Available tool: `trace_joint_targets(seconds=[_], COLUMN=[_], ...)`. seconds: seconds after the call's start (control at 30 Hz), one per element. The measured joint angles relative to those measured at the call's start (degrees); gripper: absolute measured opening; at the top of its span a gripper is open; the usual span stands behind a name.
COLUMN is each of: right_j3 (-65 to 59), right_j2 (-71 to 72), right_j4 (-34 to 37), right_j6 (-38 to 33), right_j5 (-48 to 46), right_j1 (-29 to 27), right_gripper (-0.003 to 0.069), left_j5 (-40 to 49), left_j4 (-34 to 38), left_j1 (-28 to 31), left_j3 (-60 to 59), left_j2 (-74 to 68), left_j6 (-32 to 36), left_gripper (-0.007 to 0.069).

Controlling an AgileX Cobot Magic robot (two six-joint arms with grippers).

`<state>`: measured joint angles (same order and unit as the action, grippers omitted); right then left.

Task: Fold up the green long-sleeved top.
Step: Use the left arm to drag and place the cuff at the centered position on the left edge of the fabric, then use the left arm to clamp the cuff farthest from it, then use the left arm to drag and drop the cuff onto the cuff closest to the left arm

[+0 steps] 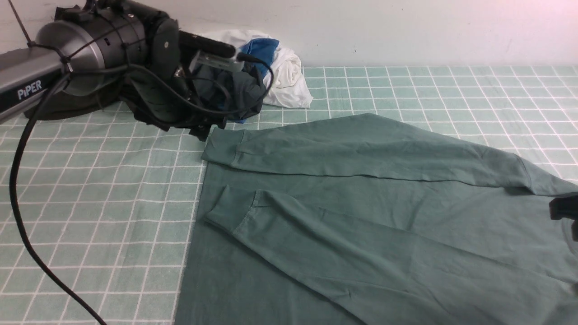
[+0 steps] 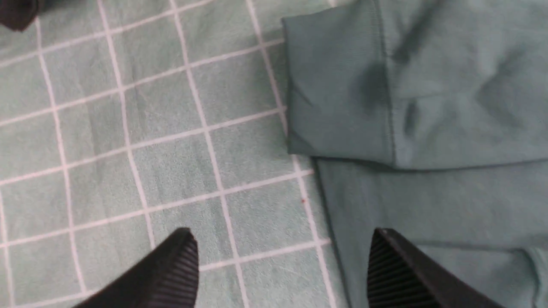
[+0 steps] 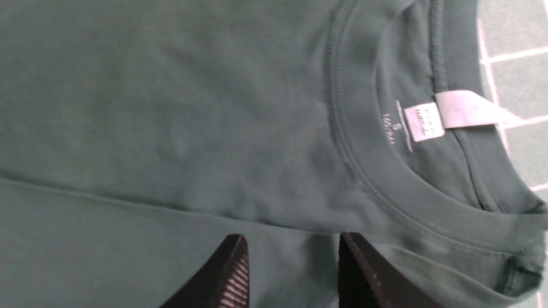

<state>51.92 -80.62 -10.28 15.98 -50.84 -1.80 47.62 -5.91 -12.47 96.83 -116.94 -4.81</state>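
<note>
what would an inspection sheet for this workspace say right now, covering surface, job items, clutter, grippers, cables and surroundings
surface: green tablecloth with a white grid, lying flat
job's things: green long-sleeved top spread flat, both sleeves folded across the body, cuffs toward the robot's left; white neck label showing at the collar
clutter: pile of white, blue and dark clothes at the far edge, by the wall
grippers: left gripper open, empty, above the top's edge near a cuff; right gripper open, over the top near the collar
cables: black cable runs from the left arm across the tablecloth
surroundings: plain white wall behind; nothing else seen
</note>
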Motion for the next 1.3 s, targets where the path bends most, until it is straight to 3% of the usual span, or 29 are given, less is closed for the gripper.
trace_joint_targets(seconds=[0.23, 0.43, 0.67, 0.83, 0.9, 0.97, 1.3], right_j3=[0.00, 0.00, 0.00, 0.00, 0.00, 0.00, 0.00], right_j2=[0.00, 0.00, 0.00, 0.00, 0.00, 0.00, 0.00], right_j4=[7.08, 7.57, 7.62, 7.64, 7.64, 7.69, 7.94], right_j6=[-9.53, -10.75, -10.82, -10.87, -10.88, -10.93, -10.99], right_j5=[0.00, 0.38, 0.54, 0.91, 1.09, 1.16, 2.16], right_j1=[0.00, 0.00, 0.00, 0.00, 0.00, 0.00, 0.00], right_gripper=[0.0283, 0.0283, 0.0283, 0.0283, 0.0283, 0.0283, 0.0283], left_j5=[-1.55, -5.00, -9.71, -7.89, -6.84, -6.49, -1.65], left_j4=[9.19, 16.35, 17.50, 17.60, 17.86, 18.05, 18.49], left_j1=[3.56, 3.44, 3.44, 3.44, 3.44, 3.39, 3.19], left_j3=[4.17, 7.05, 7.19, 7.25, 7.29, 7.29, 7.29], left_j2=[-10.68, -13.31, -13.69, -14.41, -14.41, -14.30, -8.53], left_j6=[0.49, 2.98, 3.64, 4.81, 4.81, 5.93, 9.54], left_gripper=[0.0435, 0.0427, 0.0422, 0.0262, 0.0123, 0.0050, 0.0020])
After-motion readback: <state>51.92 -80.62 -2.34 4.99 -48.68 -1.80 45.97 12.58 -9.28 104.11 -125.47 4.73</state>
